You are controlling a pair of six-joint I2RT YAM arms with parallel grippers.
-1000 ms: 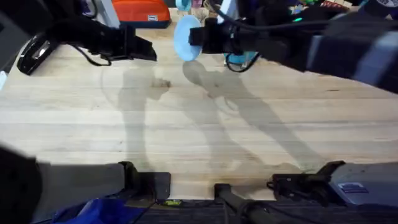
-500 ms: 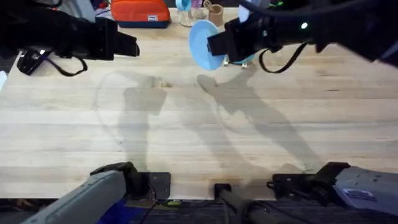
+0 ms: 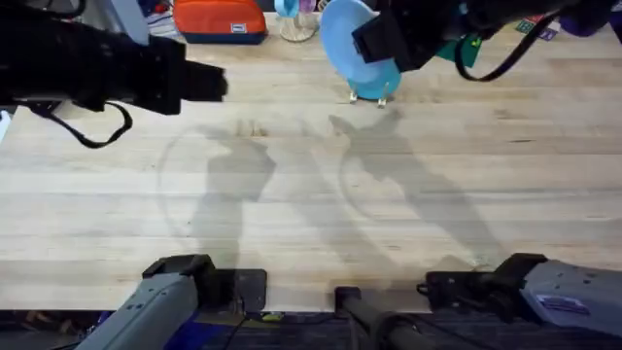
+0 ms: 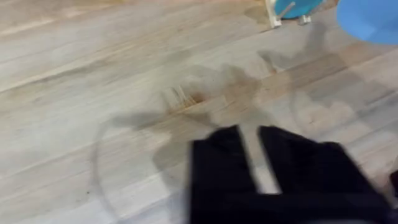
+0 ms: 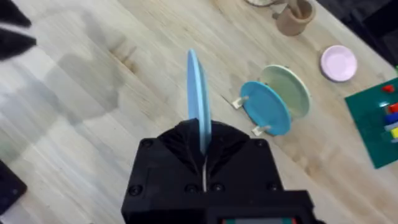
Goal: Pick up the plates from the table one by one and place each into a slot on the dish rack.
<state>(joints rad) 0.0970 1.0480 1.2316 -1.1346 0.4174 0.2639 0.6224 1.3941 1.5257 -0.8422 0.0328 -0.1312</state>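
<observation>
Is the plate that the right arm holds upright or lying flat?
Upright: the light blue plate stands on edge in the right gripper, its thin rim facing the wrist camera.

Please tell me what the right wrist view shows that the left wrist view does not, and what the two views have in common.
Right wrist view alone: a pale green plate standing in the dish rack, and a pink disc farther off.


Both: the table, the blue plate in the rack, the light blue plate held by the right gripper, the left gripper and a brown stain.
</observation>
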